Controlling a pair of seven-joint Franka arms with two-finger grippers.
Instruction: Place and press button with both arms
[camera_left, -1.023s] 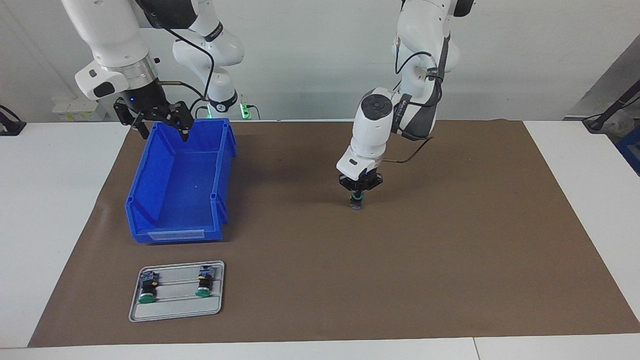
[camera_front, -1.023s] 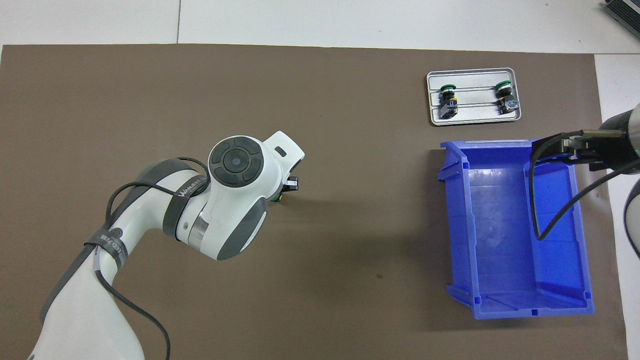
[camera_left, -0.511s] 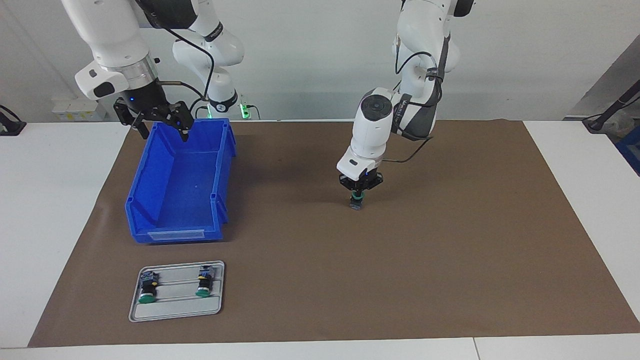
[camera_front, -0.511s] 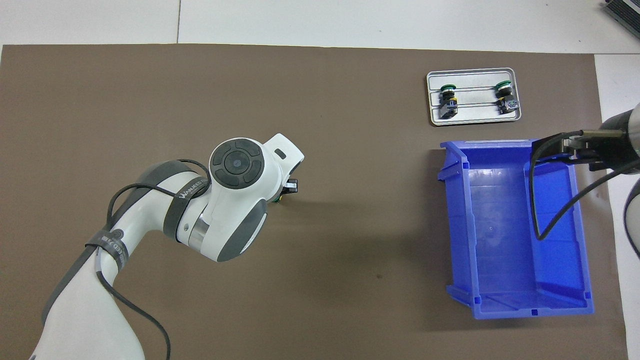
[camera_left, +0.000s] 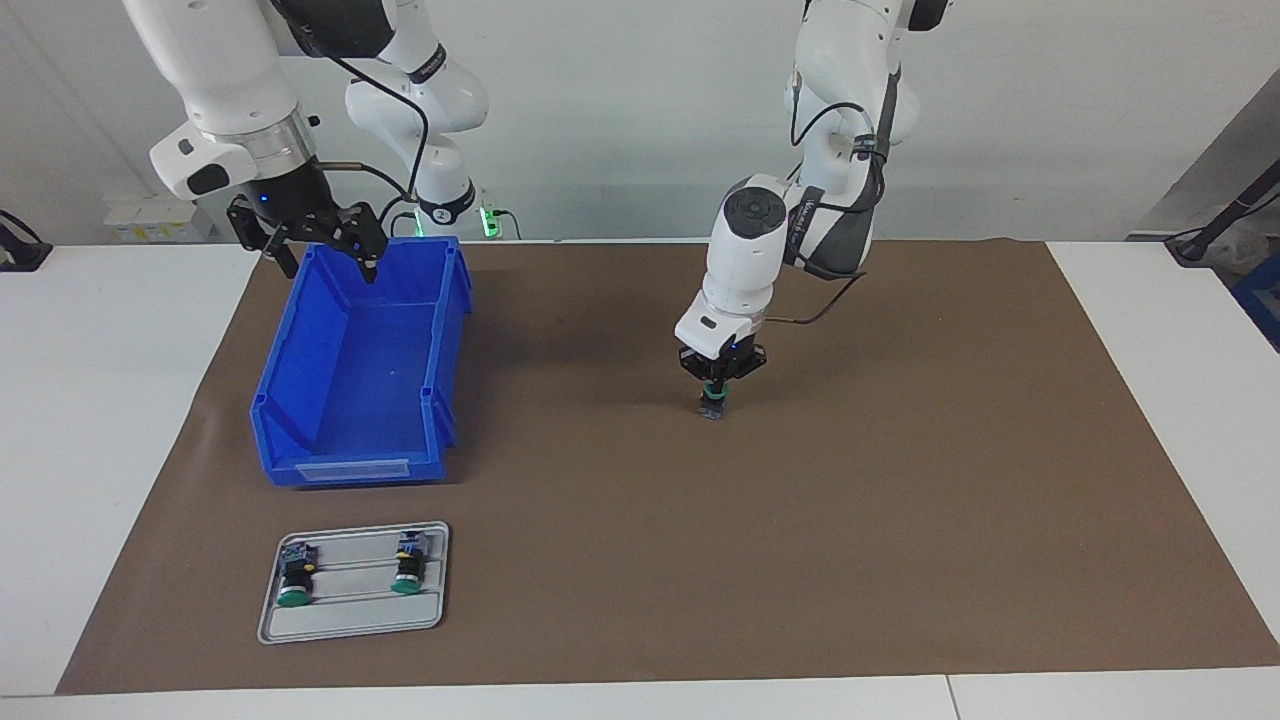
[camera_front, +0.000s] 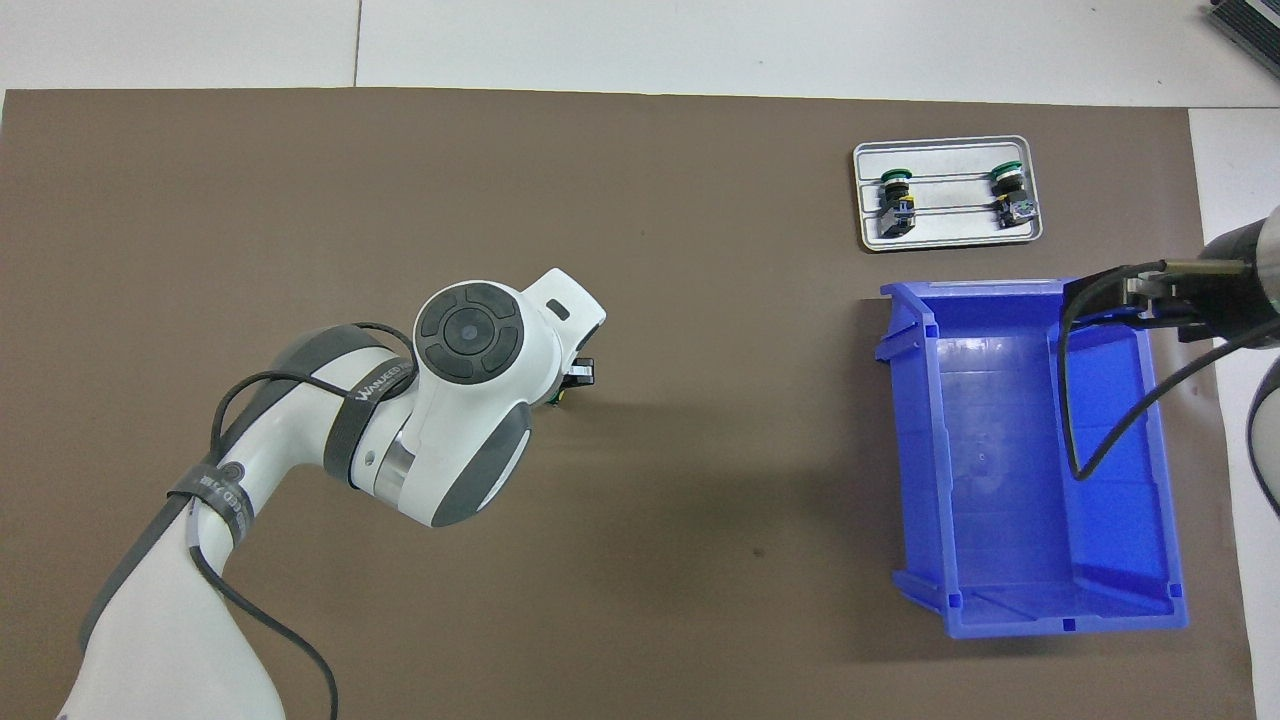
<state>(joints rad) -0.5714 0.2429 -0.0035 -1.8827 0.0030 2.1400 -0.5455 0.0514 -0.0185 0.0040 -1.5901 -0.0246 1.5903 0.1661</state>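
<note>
Holding the button (camera_left: 712, 401) tight, the left gripper (camera_left: 715, 385) has barely moved, so placing isn't done; the right gripper (camera_left: 318, 243) waits open.

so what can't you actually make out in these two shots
- Held button: the overhead view hides nearly all of it under the left arm's wrist; in the facing view it is too small to tell whether it touches the mat.
- Right gripper: overhead view cuts it off at the edge, above the blue bin.
- Two buttons on the grey tray: markings too small in both views.
</note>
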